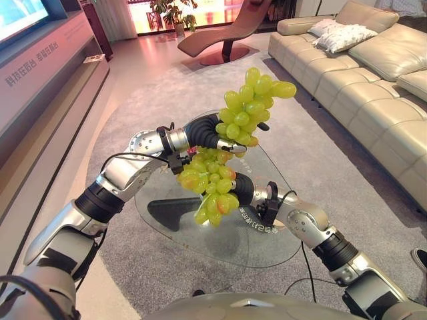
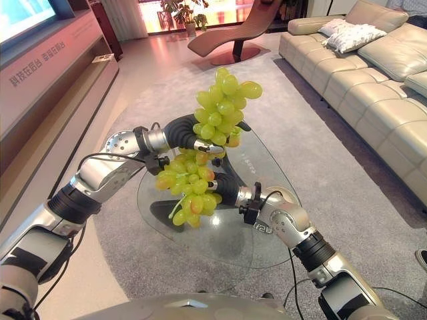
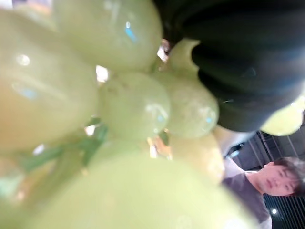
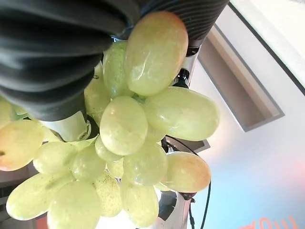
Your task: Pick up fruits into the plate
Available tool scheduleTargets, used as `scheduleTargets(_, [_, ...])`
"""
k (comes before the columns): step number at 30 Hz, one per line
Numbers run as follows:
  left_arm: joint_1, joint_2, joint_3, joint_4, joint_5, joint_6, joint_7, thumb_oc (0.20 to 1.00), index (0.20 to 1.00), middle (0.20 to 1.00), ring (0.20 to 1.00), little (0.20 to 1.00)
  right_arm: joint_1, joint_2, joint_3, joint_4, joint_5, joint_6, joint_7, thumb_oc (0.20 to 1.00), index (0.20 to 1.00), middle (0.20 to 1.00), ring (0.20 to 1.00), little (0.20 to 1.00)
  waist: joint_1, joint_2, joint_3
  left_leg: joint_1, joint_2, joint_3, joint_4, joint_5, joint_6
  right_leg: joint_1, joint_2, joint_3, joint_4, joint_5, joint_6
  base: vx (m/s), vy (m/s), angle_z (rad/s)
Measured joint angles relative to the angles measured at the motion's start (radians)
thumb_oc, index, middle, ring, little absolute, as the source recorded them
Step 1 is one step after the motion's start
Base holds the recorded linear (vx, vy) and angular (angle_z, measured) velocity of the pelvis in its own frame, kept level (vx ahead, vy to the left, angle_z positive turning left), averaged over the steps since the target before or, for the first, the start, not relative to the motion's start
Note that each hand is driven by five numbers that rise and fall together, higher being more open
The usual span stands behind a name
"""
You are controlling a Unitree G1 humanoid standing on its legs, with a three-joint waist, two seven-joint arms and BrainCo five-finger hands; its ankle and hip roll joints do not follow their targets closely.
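Bright daylight comes from the window (image 1: 167,13) at the far end of the room and throws a pinkish glare over the floor (image 1: 143,57) there. The glass surface (image 1: 267,240) shows pale reflections. In the left wrist view the grapes (image 3: 128,105) sit so close that they blur, with small highlights. In the right wrist view they are sharper and glossy.

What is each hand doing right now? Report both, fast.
Left hand: holding the upper grape bunch; fingers closed on it.
Right hand: in at the lower grape bunch; cannot tell whether the fingers are closed on it or holding it.
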Motion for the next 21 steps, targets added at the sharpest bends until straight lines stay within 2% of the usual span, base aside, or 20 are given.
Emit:
scheduleTargets(1, [0.0, -0.003, 0.001, 0.004, 0.0, 0.0, 0.0, 0.2, 0.2, 0.2, 0.2, 0.2, 0.0, 0.0, 0.0, 0.0, 0.0, 0.0, 0.0, 0.2, 0.2, 0.2, 0.2, 0.2, 0.0, 0.0, 0.0, 0.0, 0.0, 0.0, 0.0, 0.0, 0.0, 0.0, 0.0, 0.0, 0.0, 0.0, 0.0, 0.03, -0.003, 0.0])
scheduleTargets(2, [0.003, -0.008, 0.002, 0.012, 0.0, 0.001, 0.0, 0.514, 0.514, 0.514, 0.514, 0.514, 0.001, 0.0, 0.0, 0.002, 0.0, 0.001, 0.0, 0.2, 0.2, 0.2, 0.2, 0.2, 0.0, 0.0, 0.0, 0.0, 0.0, 0.0, 0.0, 0.0, 0.0, 0.0, 0.0, 0.0, 0.0, 0.0, 0.0, 0.0, 0.0, 0.0])
scheduleTargets(3, [0.004, -0.01, 0.002, 0.015, 0.0, 0.002, 0.0, 0.595, 0.595, 0.595, 0.595, 0.595, 0.001, 0.0, 0.0, 0.005, 0.0, 0.001, 0.0, 0.2, 0.2, 0.2, 0.2, 0.2, 0.0, 0.0, 0.0, 0.0, 0.0, 0.0, 0.0, 0.0, 0.0, 0.0, 0.0, 0.0, 0.0, 0.0, 0.0, 0.05, 0.002, 0.0])
scheduleTargets(4, [0.006, -0.012, 0.003, 0.015, 0.001, 0.005, 0.0, 1.0, 1.0, 1.0, 1.0, 1.0, 0.002, 0.0, 0.0, 0.007, 0.0, 0.001, 0.0, 0.2, 0.2, 0.2, 0.2, 0.2, 0.0, 0.0, 0.0, 0.0, 0.0, 0.0, 0.0, 0.0, 0.0, 0.0, 0.0, 0.0, 0.0, 0.0, 0.0, 0.04, 0.001, 0.0])
scheduleTargets(21, [0.094, -0.022, 0.068, 0.049, 0.002, 0.035, 0.0, 1.0, 1.0, 1.0, 1.0, 1.0, 0.042, 0.023, 0.028, 0.007, 0.0, 0.013, 0.0, 0.2, 0.2, 0.2, 0.2, 0.2, 0.002, 0.0, 0.0, -0.001, 0.0, -0.001, 0.0, -0.002, 0.002, -0.001, 0.0, -0.001, -0.002, -0.001, 0.001, 0.03, -0.004, 0.0])
